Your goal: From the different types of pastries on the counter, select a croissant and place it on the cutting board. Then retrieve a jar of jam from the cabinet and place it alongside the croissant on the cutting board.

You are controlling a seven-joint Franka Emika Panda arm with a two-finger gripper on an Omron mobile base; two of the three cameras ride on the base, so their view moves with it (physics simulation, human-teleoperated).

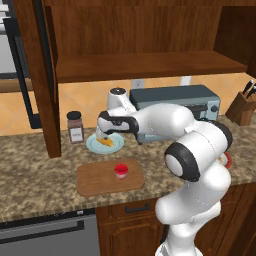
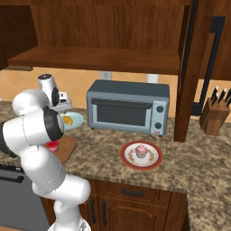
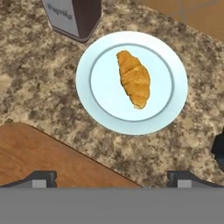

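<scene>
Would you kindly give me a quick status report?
Tool open, above croissant. Croissant on pale plate. Jam jar on board. Nothing in the way.

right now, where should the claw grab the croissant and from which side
Probably from straight above, pinching across the thick middle of the croissant. It lies flat on the pale blue plate, long axis running up and down the hand view, so the open claw should close across its short width; the tapered ends offer less to hold.
</scene>
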